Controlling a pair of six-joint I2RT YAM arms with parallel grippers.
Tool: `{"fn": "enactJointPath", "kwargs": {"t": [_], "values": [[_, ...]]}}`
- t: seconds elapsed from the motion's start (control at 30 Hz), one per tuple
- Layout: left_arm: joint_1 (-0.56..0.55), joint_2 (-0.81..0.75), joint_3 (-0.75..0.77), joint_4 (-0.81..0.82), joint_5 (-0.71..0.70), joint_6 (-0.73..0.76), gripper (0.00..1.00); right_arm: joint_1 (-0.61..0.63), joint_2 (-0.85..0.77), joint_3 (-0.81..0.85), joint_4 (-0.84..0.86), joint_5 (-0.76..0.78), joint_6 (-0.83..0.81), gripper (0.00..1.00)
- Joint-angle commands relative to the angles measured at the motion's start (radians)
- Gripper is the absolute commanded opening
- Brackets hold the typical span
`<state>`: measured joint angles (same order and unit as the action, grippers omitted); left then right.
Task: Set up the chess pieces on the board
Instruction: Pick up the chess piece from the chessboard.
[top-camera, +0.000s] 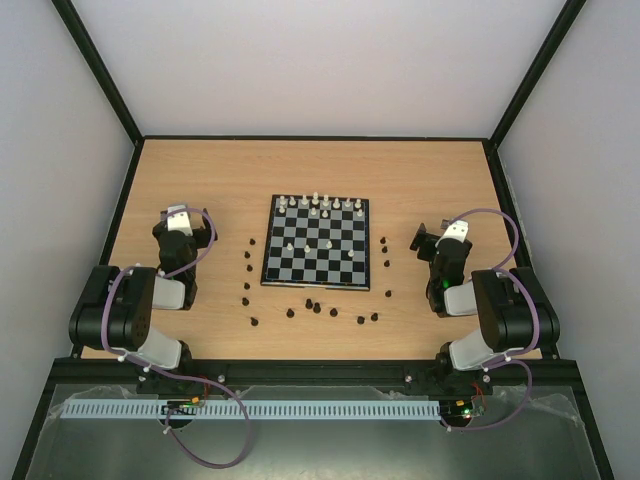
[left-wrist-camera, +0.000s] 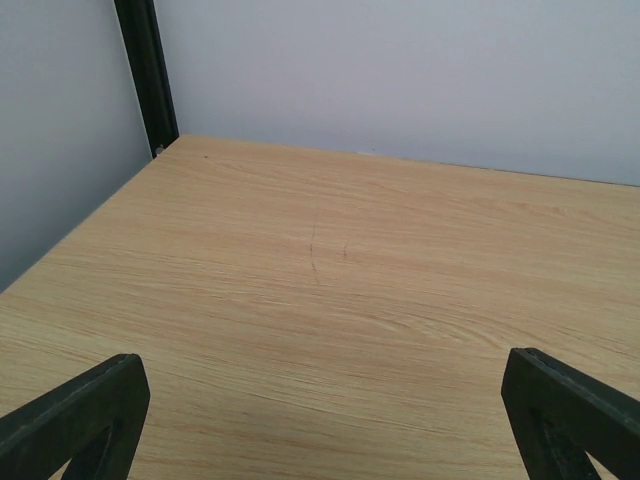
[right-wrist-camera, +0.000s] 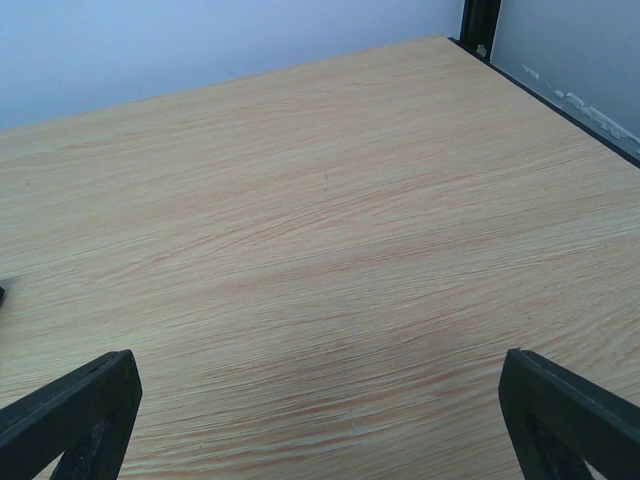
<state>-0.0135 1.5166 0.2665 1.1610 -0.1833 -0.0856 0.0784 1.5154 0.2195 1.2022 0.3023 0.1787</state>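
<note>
The board (top-camera: 317, 243) lies flat at the table's middle. Several white pieces (top-camera: 316, 203) stand along its far rows, and four more white ones (top-camera: 327, 243) stand further in. Several dark pieces (top-camera: 311, 305) lie scattered on the table in front of the board, at its left (top-camera: 247, 270) and at its right (top-camera: 386, 265). My left gripper (top-camera: 181, 213) rests left of the board; its fingers (left-wrist-camera: 80, 415) stand wide apart over bare wood. My right gripper (top-camera: 432, 236) rests right of the board, fingers (right-wrist-camera: 565, 410) also wide apart and empty. No piece shows in either wrist view.
The wooden table (top-camera: 200, 180) is walled by pale panels with a black frame post at each far corner (left-wrist-camera: 145, 70) (right-wrist-camera: 480, 22). A black rail and a white cable duct (top-camera: 300, 409) run along the near edge.
</note>
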Motion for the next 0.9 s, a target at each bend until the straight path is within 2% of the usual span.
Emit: {"fn": "enactJointPath", "kwargs": {"t": [0.0, 0.57, 0.67, 0.73, 0.8, 0.87], "values": [[0.001, 0.005, -0.009, 0.054, 0.008, 0.006, 0.99, -0.004, 0.0, 0.006, 0.046, 0.01, -0.01, 0.99], [-0.004, -0.005, -0.011, 0.048, -0.006, 0.008, 0.99, -0.004, 0.0, 0.004, 0.047, 0.01, -0.011, 0.99], [-0.039, -0.048, 0.017, -0.029, -0.092, 0.01, 1.0, -0.003, -0.009, 0.006, 0.034, 0.027, -0.006, 0.99], [-0.062, -0.107, 0.072, -0.174, -0.124, 0.012, 1.0, -0.003, -0.053, 0.032, -0.049, 0.054, 0.007, 0.99], [-0.074, -0.152, 0.154, -0.371, -0.107, -0.018, 1.0, 0.0, -0.096, 0.085, -0.166, 0.085, 0.012, 0.99], [-0.081, -0.178, 0.192, -0.446, -0.038, -0.016, 0.99, 0.006, -0.136, 0.14, -0.283, 0.089, 0.011, 0.98]]}}
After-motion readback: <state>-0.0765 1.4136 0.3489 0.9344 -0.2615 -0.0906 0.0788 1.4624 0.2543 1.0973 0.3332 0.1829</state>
